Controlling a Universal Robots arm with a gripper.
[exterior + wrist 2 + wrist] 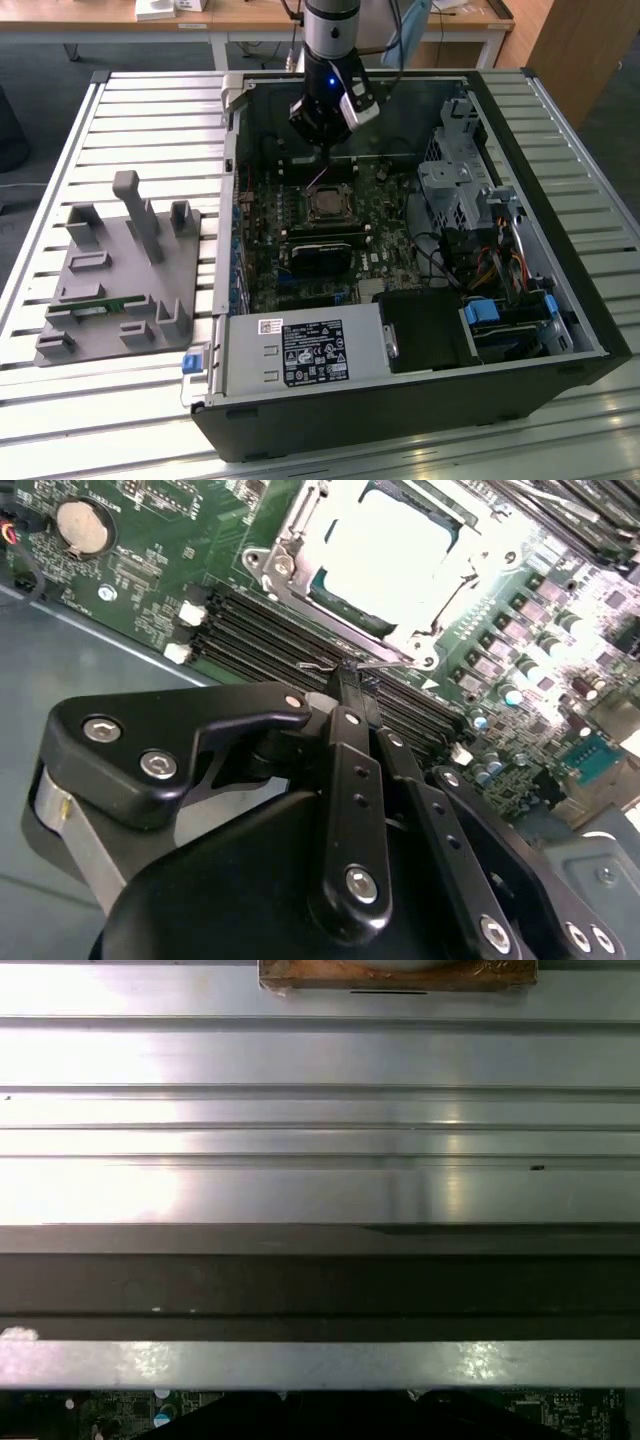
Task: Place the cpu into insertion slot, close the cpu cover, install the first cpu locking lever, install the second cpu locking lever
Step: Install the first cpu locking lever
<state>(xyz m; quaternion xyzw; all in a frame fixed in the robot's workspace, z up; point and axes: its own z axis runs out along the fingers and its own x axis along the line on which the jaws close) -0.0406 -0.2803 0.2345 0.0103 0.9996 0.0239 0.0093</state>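
The open computer case (420, 405) lies on the slatted table (150, 100). Inside it, the cpu (390, 550) sits in the insertion slot (325, 583), with the cpu cover (282, 565) lying over it. The gripper (350, 680) hangs just beside the socket, jaws pressed together at a thin wire lever (378, 662). On the exterior view's left, a grey fixture (100, 260) holds a green memory stick (100, 306).
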